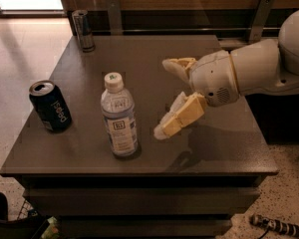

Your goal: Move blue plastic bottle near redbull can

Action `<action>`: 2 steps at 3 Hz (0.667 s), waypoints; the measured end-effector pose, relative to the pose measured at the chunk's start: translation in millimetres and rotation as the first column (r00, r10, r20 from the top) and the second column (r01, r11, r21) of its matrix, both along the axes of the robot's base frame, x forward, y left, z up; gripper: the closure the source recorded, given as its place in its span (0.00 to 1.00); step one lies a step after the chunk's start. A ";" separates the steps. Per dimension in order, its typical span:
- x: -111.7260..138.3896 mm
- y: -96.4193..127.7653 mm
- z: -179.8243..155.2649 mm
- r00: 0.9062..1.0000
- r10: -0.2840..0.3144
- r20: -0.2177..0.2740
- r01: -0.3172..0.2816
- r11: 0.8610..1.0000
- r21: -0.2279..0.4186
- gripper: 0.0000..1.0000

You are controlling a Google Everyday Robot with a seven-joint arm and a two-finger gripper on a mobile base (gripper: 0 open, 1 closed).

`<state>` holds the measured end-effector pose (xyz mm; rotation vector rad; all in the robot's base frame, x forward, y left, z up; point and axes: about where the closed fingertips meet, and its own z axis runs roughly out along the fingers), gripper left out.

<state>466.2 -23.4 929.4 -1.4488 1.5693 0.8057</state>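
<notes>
The blue plastic bottle (118,115) stands upright near the front middle of the dark table (144,59), with a white cap and a white-and-blue label. The redbull can (83,30), slim and silver-blue, stands at the table's far left corner. My gripper (167,97) hangs over the table just right of the bottle, apart from it. Its two cream fingers are spread wide, one pointing up-left, one down-left, with nothing between them.
A dark navy Pepsi can (51,106) stands at the left edge of the table, left of the bottle. A wooden wall with metal brackets runs behind the table. A small object (274,225) lies on the speckled floor at the lower right.
</notes>
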 end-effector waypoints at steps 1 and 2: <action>-9.4 9.3 -9.5 1.000 0.018 0.024 -0.021 0.994 0.107 0.00; -11.6 11.5 -7.0 0.998 0.029 0.047 -0.034 0.993 0.113 0.00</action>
